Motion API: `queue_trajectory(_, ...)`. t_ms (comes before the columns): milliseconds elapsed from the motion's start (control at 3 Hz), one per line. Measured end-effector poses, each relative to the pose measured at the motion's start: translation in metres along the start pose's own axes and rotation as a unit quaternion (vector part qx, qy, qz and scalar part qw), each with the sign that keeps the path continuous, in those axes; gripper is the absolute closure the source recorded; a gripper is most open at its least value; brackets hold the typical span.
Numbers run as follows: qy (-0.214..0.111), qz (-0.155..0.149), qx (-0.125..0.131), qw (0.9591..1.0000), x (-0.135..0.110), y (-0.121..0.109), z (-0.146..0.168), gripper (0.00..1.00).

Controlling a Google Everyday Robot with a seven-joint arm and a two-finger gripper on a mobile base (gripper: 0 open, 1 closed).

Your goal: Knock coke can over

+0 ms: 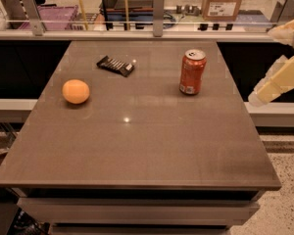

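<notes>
The coke can (192, 72) stands upright on the brown table (137, 151), at the back right. It is red-orange with a silver top. My gripper (261, 65) hangs off the table's right edge, to the right of the can and about level with it. Its two cream fingers (279, 77) stand apart and hold nothing. It does not touch the can.
An orange (76, 91) lies at the table's left. A dark snack bar (115, 65) lies at the back, left of the can. Behind the table runs a glass rail (158, 8) with boxes and crates beyond it. Speckled floor (284, 199) lies to the right.
</notes>
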State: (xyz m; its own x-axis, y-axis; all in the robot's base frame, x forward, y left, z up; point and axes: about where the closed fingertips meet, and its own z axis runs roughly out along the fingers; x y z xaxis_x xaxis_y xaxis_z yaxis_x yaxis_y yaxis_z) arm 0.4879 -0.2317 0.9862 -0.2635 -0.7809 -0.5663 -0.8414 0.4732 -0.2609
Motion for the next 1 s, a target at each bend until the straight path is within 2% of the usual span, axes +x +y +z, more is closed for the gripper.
queue_trajectory(667, -0.056, 0.019, 0.01, 0.9982, 0.009, -0.023, 0.022, 0.0)
queue_trajectory(1000, -0.092, 0.021, 0.016, 0.9954, 0.008, -0.031, 0.032, 0.0)
